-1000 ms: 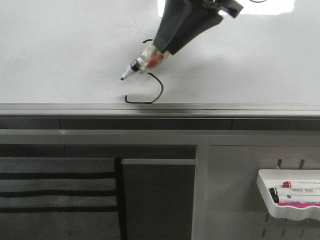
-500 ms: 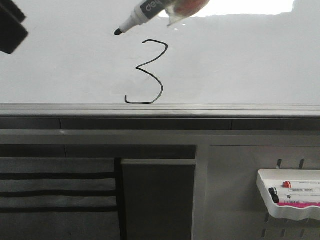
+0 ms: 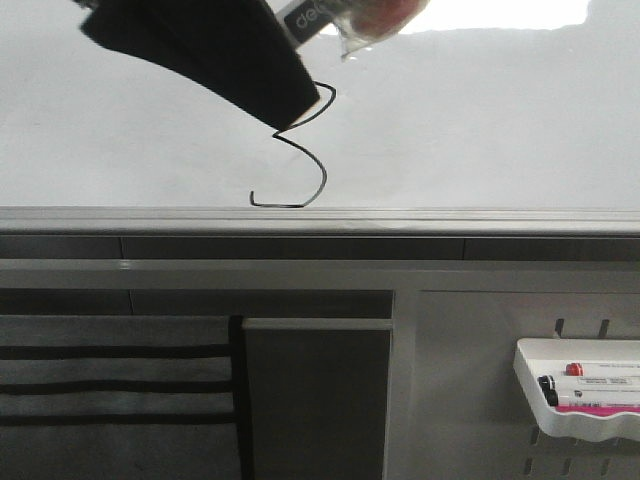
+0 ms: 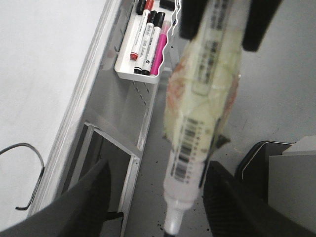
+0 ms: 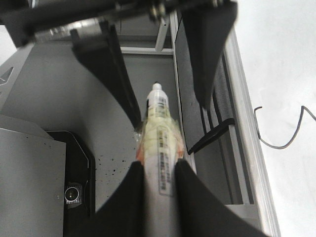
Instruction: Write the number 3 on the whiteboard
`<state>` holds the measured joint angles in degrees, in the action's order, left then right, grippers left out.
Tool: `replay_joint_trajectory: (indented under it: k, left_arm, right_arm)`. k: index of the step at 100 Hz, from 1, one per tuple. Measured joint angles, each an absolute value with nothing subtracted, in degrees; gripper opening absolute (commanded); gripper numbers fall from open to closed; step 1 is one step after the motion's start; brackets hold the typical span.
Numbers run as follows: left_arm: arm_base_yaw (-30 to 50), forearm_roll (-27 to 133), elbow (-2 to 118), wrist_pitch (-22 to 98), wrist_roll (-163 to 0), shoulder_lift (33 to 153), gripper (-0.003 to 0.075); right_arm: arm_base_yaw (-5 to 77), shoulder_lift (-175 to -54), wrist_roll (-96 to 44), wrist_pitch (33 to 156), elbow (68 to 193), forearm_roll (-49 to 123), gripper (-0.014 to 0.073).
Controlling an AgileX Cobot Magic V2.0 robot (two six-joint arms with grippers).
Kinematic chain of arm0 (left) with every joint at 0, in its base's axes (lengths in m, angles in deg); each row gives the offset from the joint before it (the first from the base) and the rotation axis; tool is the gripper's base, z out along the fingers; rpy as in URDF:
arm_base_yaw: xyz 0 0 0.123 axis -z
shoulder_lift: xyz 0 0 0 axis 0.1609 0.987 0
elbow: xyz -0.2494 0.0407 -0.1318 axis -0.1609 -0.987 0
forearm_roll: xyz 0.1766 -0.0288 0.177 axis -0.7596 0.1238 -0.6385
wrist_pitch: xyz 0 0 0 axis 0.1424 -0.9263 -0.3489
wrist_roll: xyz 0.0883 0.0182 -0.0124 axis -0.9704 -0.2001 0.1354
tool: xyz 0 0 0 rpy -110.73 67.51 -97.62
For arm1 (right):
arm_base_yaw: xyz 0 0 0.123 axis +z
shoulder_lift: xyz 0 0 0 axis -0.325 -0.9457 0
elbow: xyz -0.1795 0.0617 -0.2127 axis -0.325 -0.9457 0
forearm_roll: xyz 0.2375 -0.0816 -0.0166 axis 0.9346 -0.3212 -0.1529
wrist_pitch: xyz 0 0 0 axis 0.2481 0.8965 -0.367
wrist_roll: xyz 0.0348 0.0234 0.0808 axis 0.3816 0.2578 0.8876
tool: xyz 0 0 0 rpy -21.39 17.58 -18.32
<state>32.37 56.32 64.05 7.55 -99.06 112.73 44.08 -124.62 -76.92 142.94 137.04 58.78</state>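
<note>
The number 3 [image 3: 312, 172] is drawn in black low on the whiteboard [image 3: 120, 130], and my left gripper [image 3: 290, 90] hides its top. My right gripper [image 5: 158, 165] is shut on a taped marker [image 5: 159, 133] and holds it off the board. In the front view only the marker's body [image 3: 345, 15] shows at the top edge. My left gripper [image 4: 158, 207] is open, one finger on each side of the marker [image 4: 202, 108] near its tip, with gaps on both sides. The 3's lower curve shows in the left wrist view [image 4: 37, 158] and the right wrist view [image 5: 281, 143].
The board's grey metal frame [image 3: 320, 218] runs below the 3. A white marker tray [image 3: 575, 418] with several markers hangs at the lower right, also in the left wrist view [image 4: 126, 74]. A dark cabinet opening [image 3: 315, 400] lies below the frame.
The marker finished the 3 and lifted up off the board. My left gripper came in from the upper left and now straddles the marker's tip, covering the top of the 3.
</note>
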Motion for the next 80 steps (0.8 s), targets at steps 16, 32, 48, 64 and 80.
replay_joint_trajectory:
  k: [16,32,48,64,80]
  left_arm:
    - [32.61,56.45,65.5,6.72,-99.96,114.17,0.0386]
    - [32.61,58.16,65.72,6.2,-103.02,114.17,0.0382]
    - [32.61,59.63,65.72,5.73,-104.61,114.17,0.0244]
    - [32.61,60.44,65.72,5.6,-105.95,114.17,0.0104]
    - [32.61,60.54,65.72,5.5,-106.29,114.17,0.002]
  right_arm:
    - [44.08,-124.62,-76.92,142.94,136.9,57.14,0.0009]
    - [44.08,-124.62,-76.92,142.84,136.86,55.96,0.0009]
    - [44.08,-124.62,-76.92,142.84,136.86,55.85,0.0009]
    - [44.08,-124.62,-76.92,142.84,136.86,55.85,0.0009]
    - [44.08,-124.62,-76.92,142.84,136.86,55.85,0.0009]
